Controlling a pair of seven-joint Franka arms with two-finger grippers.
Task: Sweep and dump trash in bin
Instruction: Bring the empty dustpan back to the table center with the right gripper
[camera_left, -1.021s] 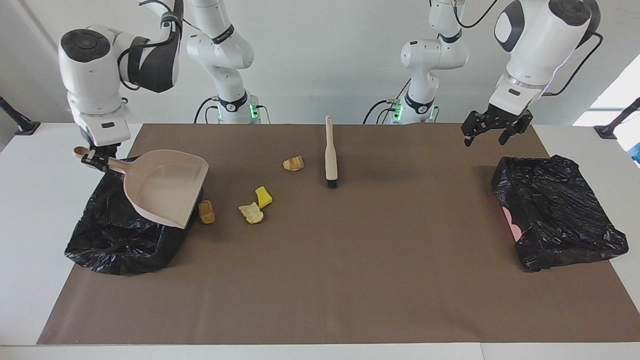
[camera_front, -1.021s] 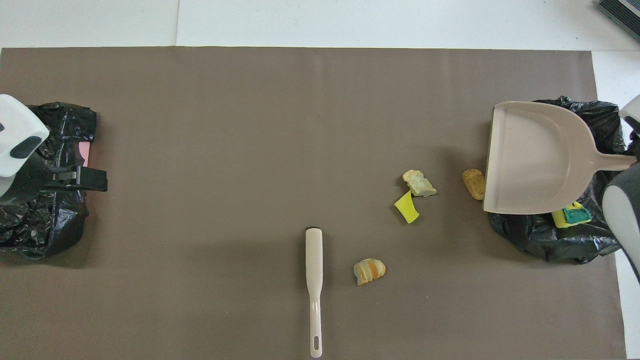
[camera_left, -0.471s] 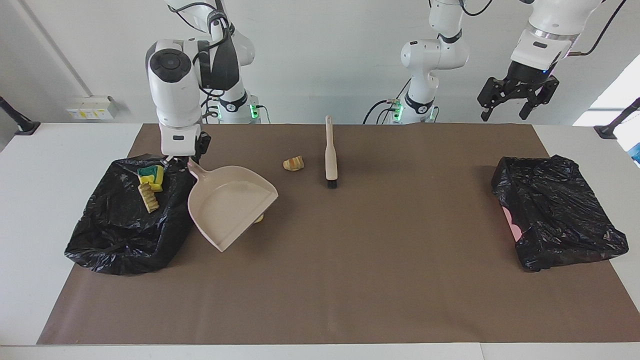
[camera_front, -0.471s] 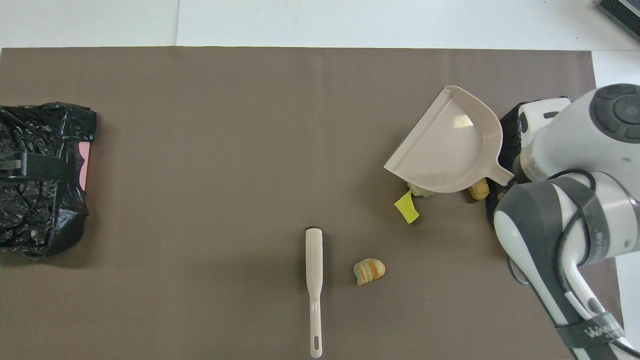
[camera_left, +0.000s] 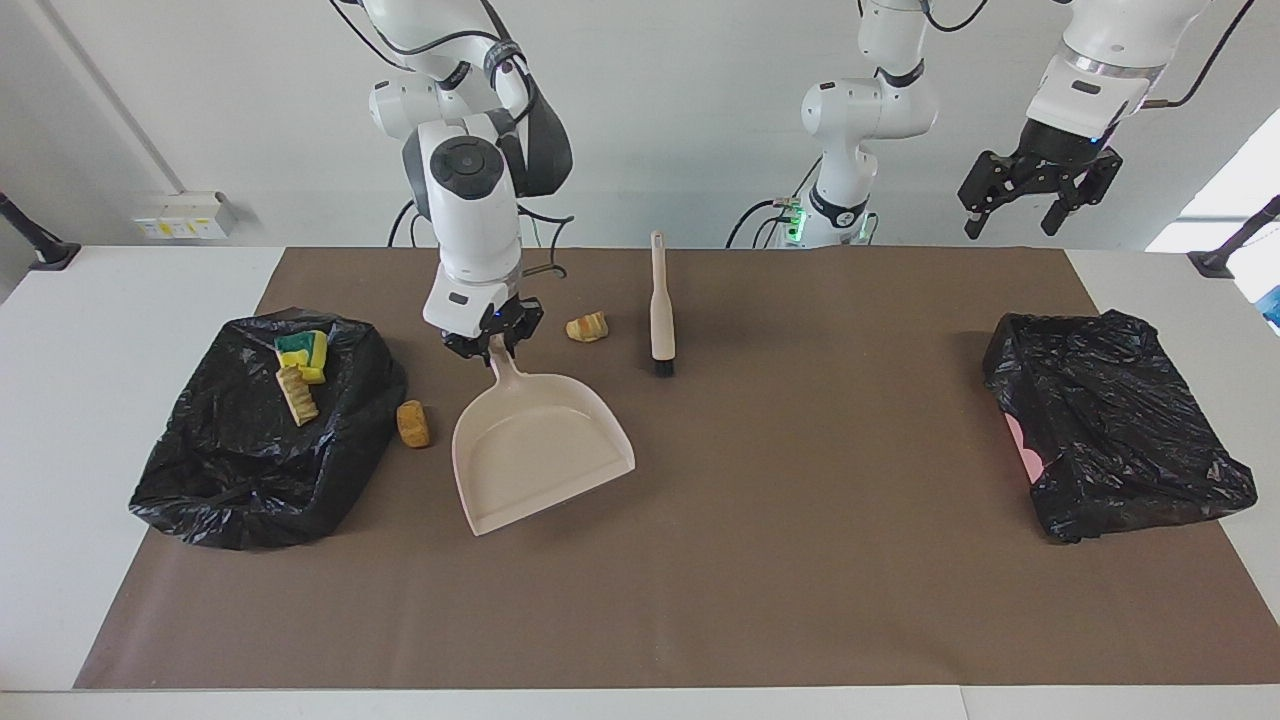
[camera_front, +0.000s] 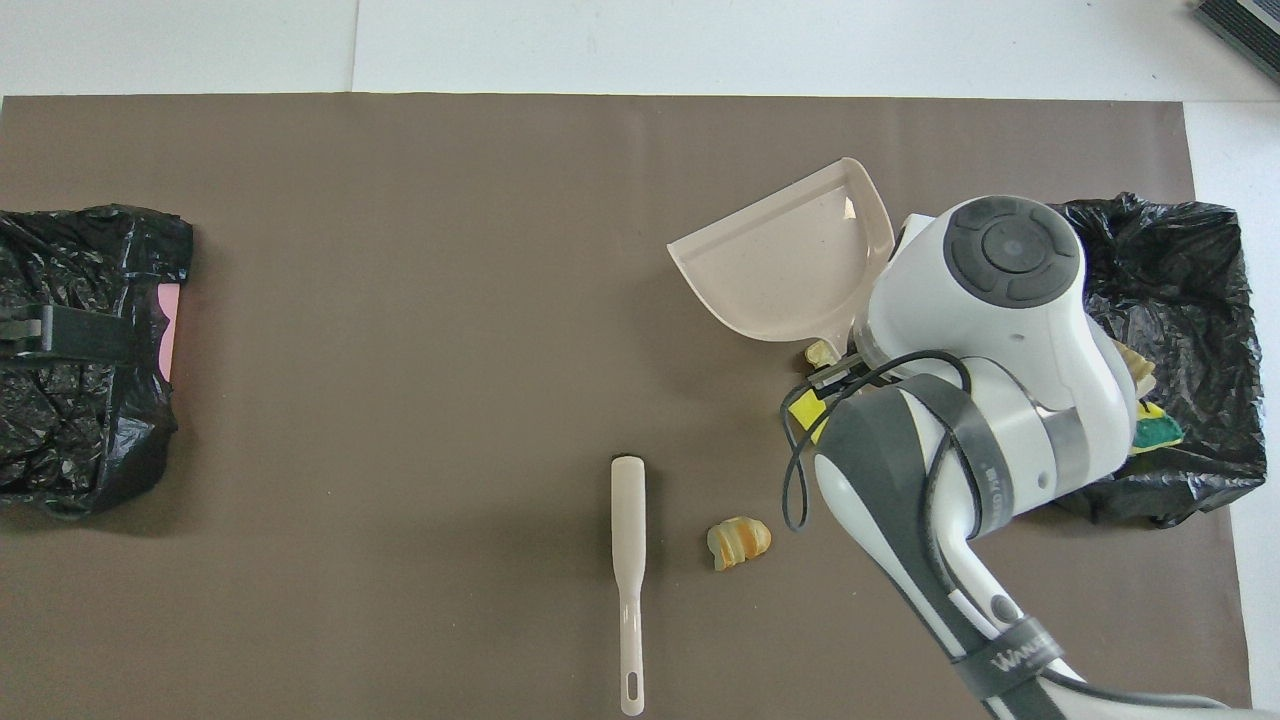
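The trash is yellow sponge and tan foam chunks: two lie in the black bin (camera_left: 255, 430), one tan lump (camera_left: 413, 423) sits just beside it, another (camera_left: 587, 327) near the brush (camera_left: 659, 305). The dustpan (camera_left: 535, 450), gripped at its handle by the right end effector (camera_left: 492, 338), probably hides more pieces. The left end effector (camera_left: 1035, 195) hangs open above the surface (camera_left: 800, 560).

Beige dustpan (camera_left: 540, 445) and brush (camera_left: 660, 305), black bin bags (camera_left: 250, 440), brown mat (camera_left: 800, 560), yellow-green sponge (camera_left: 305, 350).
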